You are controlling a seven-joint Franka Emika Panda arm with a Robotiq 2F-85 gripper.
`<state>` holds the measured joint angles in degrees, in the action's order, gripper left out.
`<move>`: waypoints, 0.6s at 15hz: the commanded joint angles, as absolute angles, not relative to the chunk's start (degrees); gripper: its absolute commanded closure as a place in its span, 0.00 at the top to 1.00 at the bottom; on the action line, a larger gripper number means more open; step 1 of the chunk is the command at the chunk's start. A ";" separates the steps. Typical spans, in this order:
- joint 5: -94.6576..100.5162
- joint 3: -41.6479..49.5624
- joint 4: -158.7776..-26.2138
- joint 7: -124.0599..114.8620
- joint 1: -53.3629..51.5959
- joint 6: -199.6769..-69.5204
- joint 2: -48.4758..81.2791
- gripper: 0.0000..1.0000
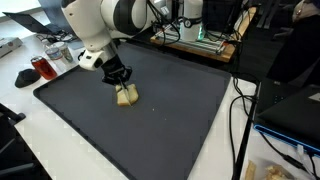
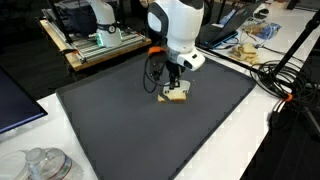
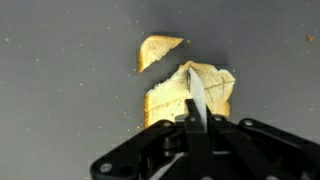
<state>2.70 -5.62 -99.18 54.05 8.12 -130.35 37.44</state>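
A slice of pale toasted bread (image 3: pixel 165 100) lies on the dark mat (image 3: pixel 60 90), with a smaller torn-off corner piece (image 3: pixel 158 50) just beyond it. My gripper (image 3: pixel 196 122) stands directly over the slice, shut on a thin pale blade (image 3: pixel 196 92) that points forward across the bread's top. In both exterior views the gripper (image 1: pixel 118 76) (image 2: pixel 174 80) hangs just above the bread (image 1: pixel 126 96) (image 2: pixel 176 96), near the mat's middle. Whether the blade touches the bread is unclear.
The dark mat (image 1: pixel 180 125) covers most of a white table. A red can (image 1: pixel 42 68) stands off one corner. Black cables (image 1: pixel 240 120) run along one side. A glass jar (image 2: pixel 45 165) and a laptop screen (image 2: pixel 15 100) sit near a mat edge.
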 commanded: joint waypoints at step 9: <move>2.63 -6.36 -94.68 54.84 6.76 -127.71 43.24 0.01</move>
